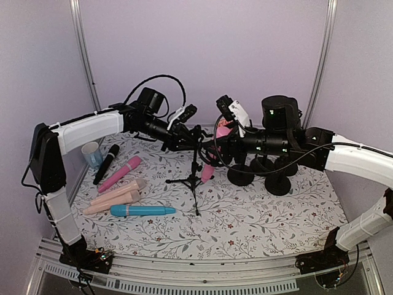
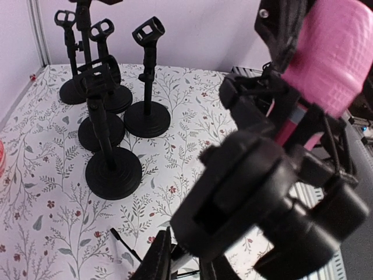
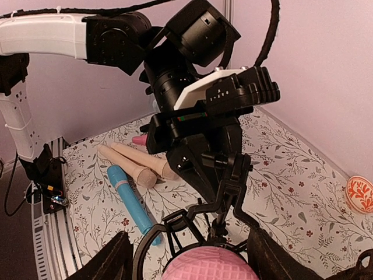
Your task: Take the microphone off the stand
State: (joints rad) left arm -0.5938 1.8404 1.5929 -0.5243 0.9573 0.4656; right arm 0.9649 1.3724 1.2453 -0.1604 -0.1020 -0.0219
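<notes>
A black tripod stand (image 1: 194, 179) stands mid-table, and a pink microphone (image 1: 209, 167) hangs tilted in its ring mount (image 3: 175, 224). My left gripper (image 1: 191, 142) reaches in from the left and is shut on the stand's upright pole just below the mount; its fingers (image 2: 152, 263) pinch the pole at the bottom of the left wrist view. My right gripper (image 3: 189, 262) comes from the right, open, with a finger on each side of the microphone's pink mesh head (image 3: 207, 267). That head also shows in the left wrist view as the pink microphone (image 2: 332, 52).
Several loose microphones lie at the left: black (image 1: 105, 164), pink (image 1: 120, 174), two beige (image 1: 113, 196) and blue (image 1: 142, 211). A small cup (image 1: 92, 155) stands behind them. Several black round-base stands (image 1: 264, 172) cluster at the right, just beyond my right arm.
</notes>
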